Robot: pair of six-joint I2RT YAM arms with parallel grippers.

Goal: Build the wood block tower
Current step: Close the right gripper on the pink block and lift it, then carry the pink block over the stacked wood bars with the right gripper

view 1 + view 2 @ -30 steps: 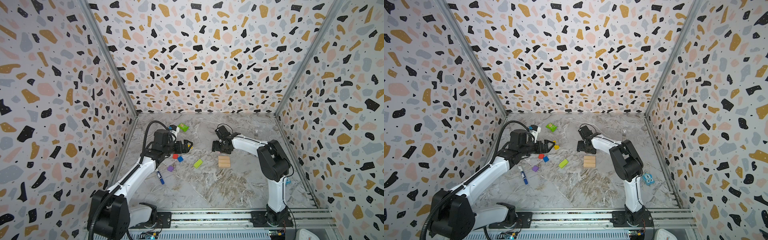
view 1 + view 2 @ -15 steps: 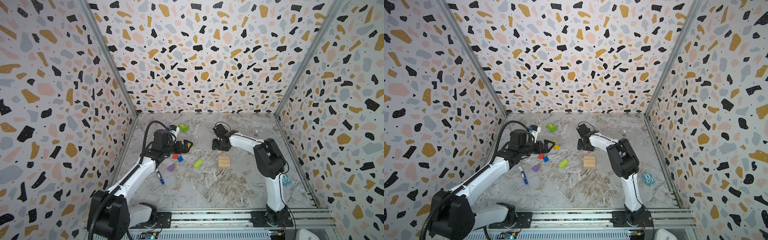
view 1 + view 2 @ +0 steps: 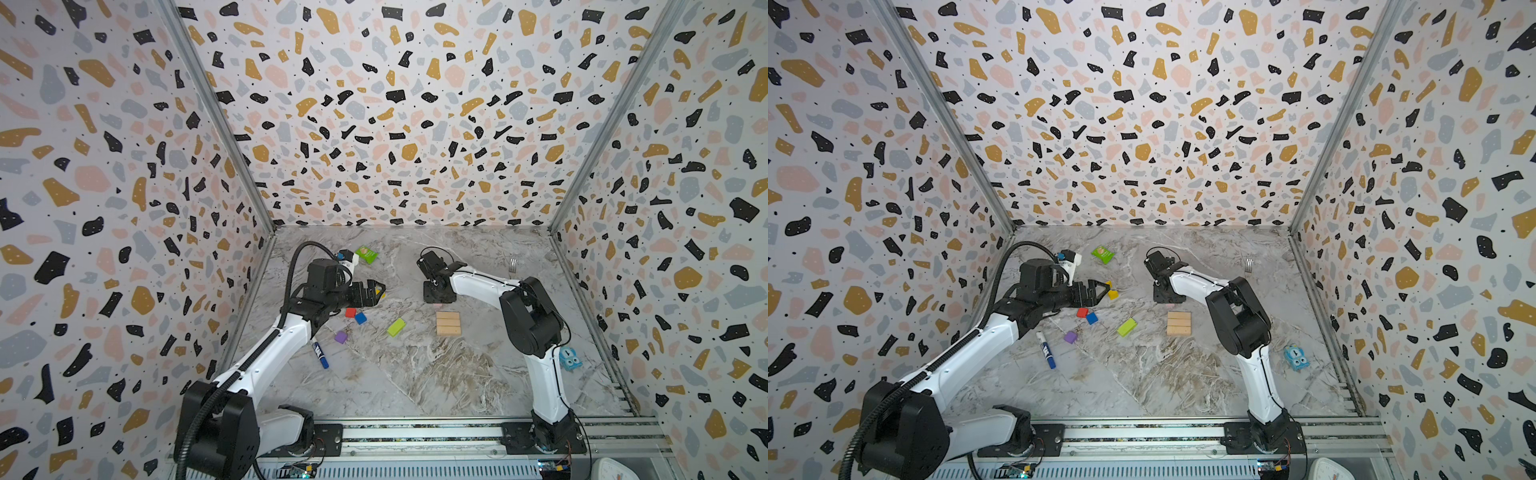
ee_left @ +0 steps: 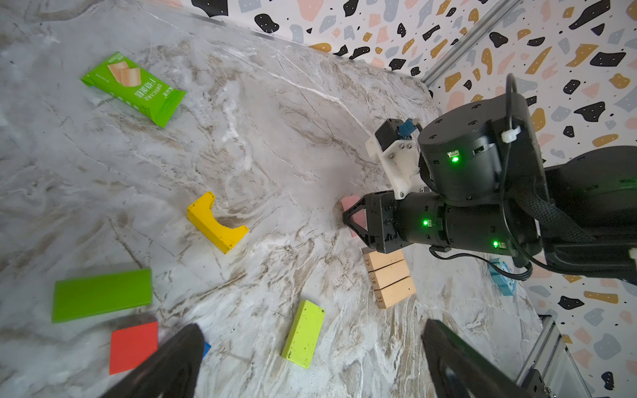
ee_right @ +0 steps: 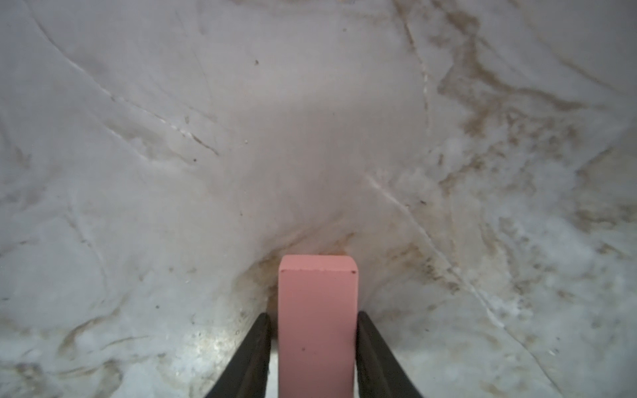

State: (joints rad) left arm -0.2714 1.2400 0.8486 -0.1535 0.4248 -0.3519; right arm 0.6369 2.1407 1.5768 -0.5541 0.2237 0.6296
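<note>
My right gripper (image 5: 314, 318) is closing on a pink block (image 5: 317, 306) that lies on the table; both fingers are at its long sides. In both top views this gripper (image 3: 438, 296) (image 3: 1167, 296) points down just behind three tan bars (image 3: 448, 323) (image 3: 1179, 323) lying flat side by side. My left gripper (image 4: 310, 344) hangs open and empty over the loose wood blocks, next to the yellow arch (image 4: 215, 224). Around it lie a dark green bar (image 4: 101, 294), a lime bar (image 3: 396, 327), a red cube (image 3: 350, 312), a blue cube (image 3: 360, 318) and a purple cube (image 3: 340, 337).
A blue-capped marker (image 3: 320, 353) lies beside the left arm. A green snack packet (image 3: 366, 254) sits at the back, a fork (image 3: 513, 264) at the back right, and a small blue toy (image 3: 569, 359) near the right wall. Patterned walls enclose the marble table.
The right gripper's jaws are closing onto the pink block and its wrist has shifted slightly left and down. The left arm has not moved.
</note>
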